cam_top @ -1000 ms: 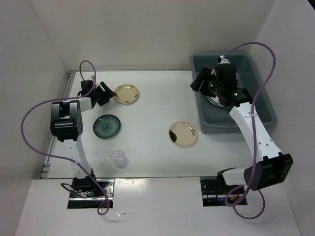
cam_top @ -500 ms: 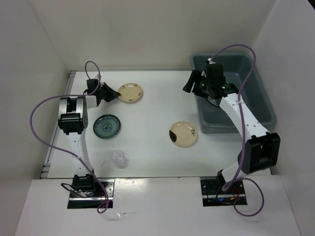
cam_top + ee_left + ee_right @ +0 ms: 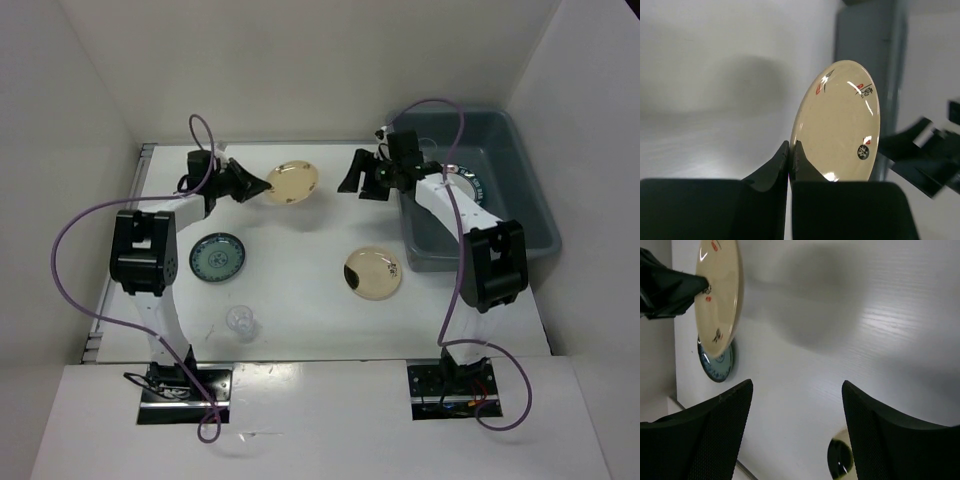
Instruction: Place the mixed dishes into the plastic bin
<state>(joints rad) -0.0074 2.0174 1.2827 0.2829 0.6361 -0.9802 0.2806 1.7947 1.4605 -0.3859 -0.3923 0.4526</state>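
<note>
Landmark: large grey-blue rectangular plastic bin. Well left of the bin, left pincer clamped on the rim of a small cream round plate, held tilted above the surface. Just left of the bin, right pincer spread wide, empty. Probably a hand-over: offer the free edge squarely, release only once gripped.

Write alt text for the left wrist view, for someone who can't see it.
The left gripper pinches the rim of a round cream plate with small red and black marks, holding it tilted above the white table. A grey-blue plastic bin stands beyond it.
</note>
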